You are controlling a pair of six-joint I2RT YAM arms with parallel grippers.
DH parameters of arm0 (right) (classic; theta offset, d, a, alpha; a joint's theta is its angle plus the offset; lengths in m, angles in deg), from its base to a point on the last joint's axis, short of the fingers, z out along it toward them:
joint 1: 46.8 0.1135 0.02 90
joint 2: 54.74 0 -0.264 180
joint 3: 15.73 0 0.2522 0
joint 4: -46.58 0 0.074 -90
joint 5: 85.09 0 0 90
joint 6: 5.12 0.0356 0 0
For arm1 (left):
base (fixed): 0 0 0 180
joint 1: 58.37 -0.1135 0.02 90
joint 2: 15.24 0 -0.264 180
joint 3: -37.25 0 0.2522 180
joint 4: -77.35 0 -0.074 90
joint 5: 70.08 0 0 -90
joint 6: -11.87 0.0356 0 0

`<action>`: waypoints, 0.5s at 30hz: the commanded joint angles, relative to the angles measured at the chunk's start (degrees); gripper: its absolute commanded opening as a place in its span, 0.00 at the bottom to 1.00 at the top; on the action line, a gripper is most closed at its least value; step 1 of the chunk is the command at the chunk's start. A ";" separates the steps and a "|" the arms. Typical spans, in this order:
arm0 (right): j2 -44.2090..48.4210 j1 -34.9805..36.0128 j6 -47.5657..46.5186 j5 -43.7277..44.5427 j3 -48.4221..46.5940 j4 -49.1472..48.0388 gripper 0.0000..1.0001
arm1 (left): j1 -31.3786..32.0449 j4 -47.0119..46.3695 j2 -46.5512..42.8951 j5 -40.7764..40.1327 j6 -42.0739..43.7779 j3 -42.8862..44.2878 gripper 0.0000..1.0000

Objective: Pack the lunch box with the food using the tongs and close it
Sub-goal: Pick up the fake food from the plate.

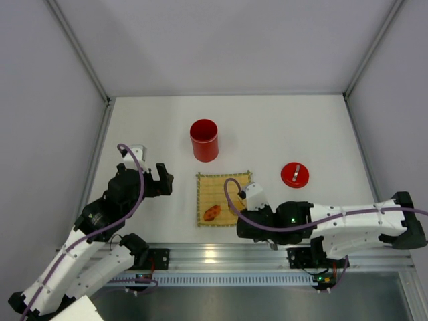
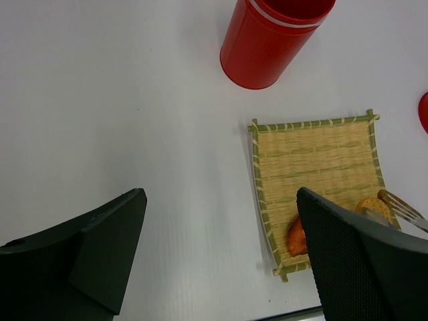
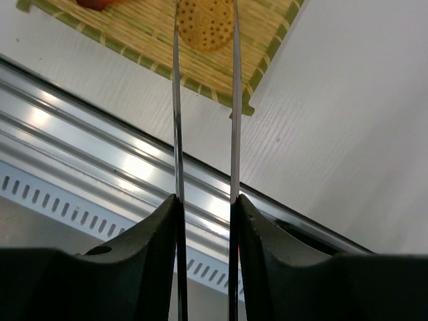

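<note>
Where the right arm (image 1: 348, 224) reaches in by the counter's (image 1: 281, 127) near edge, its jaws are narrow, clamping long thin silver metal tongs (image 3: 177, 100). The tongs' arms run straight ahead and straddle a dotted yellow-orange round food piece (image 3: 205, 23) on the square bamboo mat (image 3: 264, 43). The red cylindrical lunch box (image 1: 204, 139) stands beyond, mid-counter. The left arm (image 1: 100, 214) is farther off, its jaws wide and empty.

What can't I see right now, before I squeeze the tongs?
Tongs tips: right wrist, cut off by the top edge.
Red-orange slice: left wrist, partly behind a finger of the left gripper.
Lunch box inside: left wrist, cut off by top edge; top view, too small.
</note>
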 commanded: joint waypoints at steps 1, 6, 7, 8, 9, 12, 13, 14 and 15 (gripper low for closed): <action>2.49 0.13 -0.51 6.38 -5.91 4.41 0.34 | 0.27 -1.88 -0.19 -0.38 -0.14 -0.48 0.99; 2.05 -4.96 -7.69 8.14 -12.06 2.66 0.34 | 0.27 -1.88 -0.10 -0.38 -0.14 -0.57 0.99; 1.71 -6.36 -9.55 7.88 -13.03 1.70 0.34 | 0.27 -1.88 0.08 -0.38 -0.05 -0.57 0.99; 1.53 -9.33 -13.05 7.62 -15.30 -0.23 0.34 | 0.27 -1.88 0.08 -0.30 -0.14 -0.48 0.99; 1.18 -10.67 -14.74 7.44 -16.63 -1.29 0.34 | 0.27 -1.79 0.17 -0.30 -0.14 -0.48 0.99; -0.93 -17.17 -21.31 5.52 -21.55 -5.69 0.34 | 0.36 -1.79 0.17 -0.47 -0.22 -0.57 0.99; -2.41 -19.80 -22.91 4.64 -22.78 -6.74 0.35 | 0.36 -1.70 0.17 -0.38 -0.14 -0.48 0.99; -3.47 -21.04 -25.36 4.28 -25.58 -7.71 0.34 | 0.27 -1.79 0.17 -0.47 -0.22 -0.48 0.99; -4.44 -22.27 -26.35 4.02 -27.26 -8.94 0.34 | 0.27 -1.70 0.17 -0.47 -0.14 -0.48 0.99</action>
